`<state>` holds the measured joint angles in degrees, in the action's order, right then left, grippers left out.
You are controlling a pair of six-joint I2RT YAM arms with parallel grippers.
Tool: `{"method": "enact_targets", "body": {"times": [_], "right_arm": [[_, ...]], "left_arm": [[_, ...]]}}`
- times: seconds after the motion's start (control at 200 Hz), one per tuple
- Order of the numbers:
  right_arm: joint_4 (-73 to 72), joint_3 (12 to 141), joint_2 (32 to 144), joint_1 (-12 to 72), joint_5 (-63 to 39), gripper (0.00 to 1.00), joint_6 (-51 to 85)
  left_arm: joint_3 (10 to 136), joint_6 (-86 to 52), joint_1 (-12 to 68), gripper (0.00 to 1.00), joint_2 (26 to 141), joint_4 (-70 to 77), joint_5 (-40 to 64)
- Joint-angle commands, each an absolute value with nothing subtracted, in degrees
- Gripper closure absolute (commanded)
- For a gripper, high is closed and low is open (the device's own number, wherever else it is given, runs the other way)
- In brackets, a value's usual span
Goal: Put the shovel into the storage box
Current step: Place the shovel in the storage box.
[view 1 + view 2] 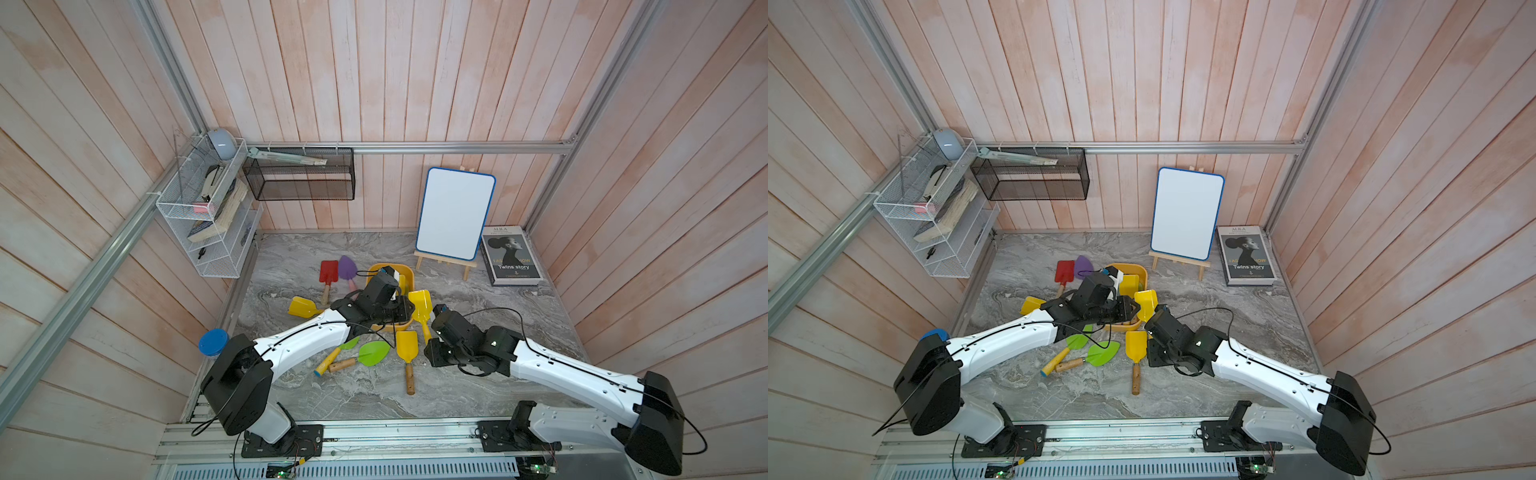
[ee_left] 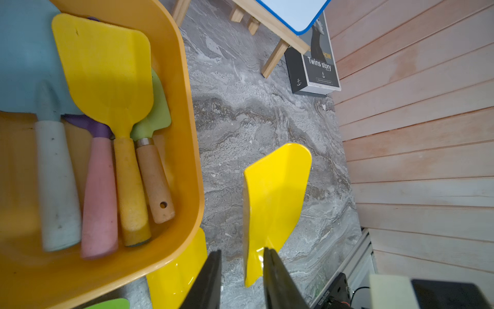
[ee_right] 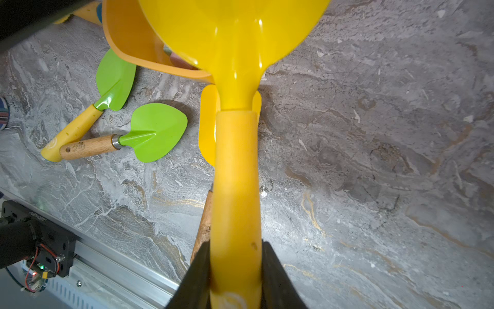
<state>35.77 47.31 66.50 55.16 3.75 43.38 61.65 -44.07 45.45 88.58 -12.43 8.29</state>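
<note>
The right gripper (image 3: 235,243) has its fingers clamped on the yellow handle of the yellow shovel (image 3: 235,160). The shovel is up off the surface (image 1: 478,316). Its shiny blade sits just beside the storage box (image 2: 184,133), outside it, with a strip of grey surface showing between the two in the left wrist view. Right under it lies another yellow shovel with a wooden handle (image 1: 406,345). The left gripper (image 2: 242,252) hangs by the near end of the box with its fingers a little apart. The held shovel's blade shows right next to one finger, but it is not clear if they touch. Four shovels already lie side by side in the box: a blue one with a white handle (image 2: 26,58), a purple one with a pink handle (image 2: 100,192), a yellow one (image 2: 107,72) and a green one with a wooden handle (image 2: 157,107). Two green shovels (image 3: 115,77) (image 3: 155,131) lie on the surface near the box. On its left side are a red shovel (image 1: 329,272) and a purple shovel (image 1: 347,268).
</note>
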Motion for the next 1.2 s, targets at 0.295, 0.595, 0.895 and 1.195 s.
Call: {"method": "enact_targets", "body": {"times": [0.295,0.595,0.895,1.195], "right_arm": [[34.78,49.38,66.57,55.42,3.51,1.00,42.54],[34.74,48.78,66.14,55.44,3.52,1.00,42.75],[34.78,48.50,64.71,55.37,4.03,0.82,43.20],[35.04,48.43,62.73,54.97,3.72,0.62,42.74]], "left_arm": [[63.32,-43.51,45.74,0.74,91.01,-11.70,7.65],[63.94,-43.48,46.00,0.92,92.29,-11.60,7.65],[63.75,-42.97,45.95,0.97,91.29,-12.99,5.57],[70.93,-36.52,41.30,0.97,90.94,-19.25,7.04]]}}
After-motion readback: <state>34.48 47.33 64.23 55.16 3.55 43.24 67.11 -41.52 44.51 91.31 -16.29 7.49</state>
